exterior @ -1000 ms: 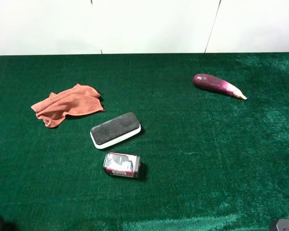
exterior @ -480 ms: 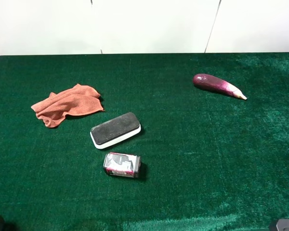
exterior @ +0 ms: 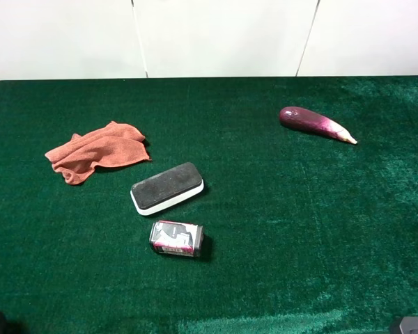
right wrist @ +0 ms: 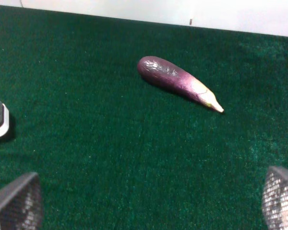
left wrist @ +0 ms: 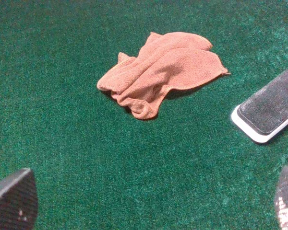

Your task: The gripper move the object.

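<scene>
The small can (exterior: 176, 239) with a maroon, white and black label lies on its side on the green table, just in front of the eraser. No gripper touches it. My left gripper (left wrist: 149, 203) is open and empty, with its fingertips (left wrist: 12, 199) wide apart low over the table near the orange cloth. My right gripper (right wrist: 149, 201) is open and empty, with its fingertips (right wrist: 281, 196) wide apart, facing the eggplant. In the exterior view only slivers of the arms show at the front corners. The can is not clearly in either wrist view.
A black-and-white board eraser (exterior: 167, 187) lies behind the can, and also shows in the left wrist view (left wrist: 269, 108). A crumpled orange cloth (exterior: 97, 151) lies at the left. A purple eggplant (exterior: 315, 124) lies at the back right. A white wall backs the table.
</scene>
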`<state>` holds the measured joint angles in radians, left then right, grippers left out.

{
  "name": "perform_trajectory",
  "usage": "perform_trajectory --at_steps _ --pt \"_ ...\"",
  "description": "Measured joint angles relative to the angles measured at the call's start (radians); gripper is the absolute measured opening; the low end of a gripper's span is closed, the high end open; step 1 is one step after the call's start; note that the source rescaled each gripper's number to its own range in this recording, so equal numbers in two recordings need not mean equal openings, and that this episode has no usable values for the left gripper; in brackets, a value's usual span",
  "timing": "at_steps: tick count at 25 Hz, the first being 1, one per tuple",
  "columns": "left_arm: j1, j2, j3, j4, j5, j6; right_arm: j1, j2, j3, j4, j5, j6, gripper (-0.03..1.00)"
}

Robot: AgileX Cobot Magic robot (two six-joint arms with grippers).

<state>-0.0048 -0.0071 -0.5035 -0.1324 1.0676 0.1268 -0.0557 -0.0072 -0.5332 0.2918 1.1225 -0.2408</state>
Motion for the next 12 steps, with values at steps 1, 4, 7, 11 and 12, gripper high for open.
perform_trajectory --at_steps 1,4,7,11,12 --pt "0.0 0.0 0.0 0.0 0.0 0.0 0.0 0.0 0.0 -0.001 0.0 0.0 1.0" --pt "0.0 0.0 0.0 0.0 0.0 0.0 0.0 0.0 0.0 -0.002 0.0 -0.001 1.0" --pt "0.0 0.0 0.0 0.0 0.0 0.0 0.0 0.0 0.0 -0.002 -0.001 -0.001 1.0" --pt "0.0 0.0 0.0 0.0 0.0 0.0 0.0 0.0 0.0 -0.002 -0.001 -0.001 1.0" --pt "0.0 0.0 0.0 0.0 0.0 0.0 0.0 0.0 0.0 -0.002 -0.001 -0.001 1.0"
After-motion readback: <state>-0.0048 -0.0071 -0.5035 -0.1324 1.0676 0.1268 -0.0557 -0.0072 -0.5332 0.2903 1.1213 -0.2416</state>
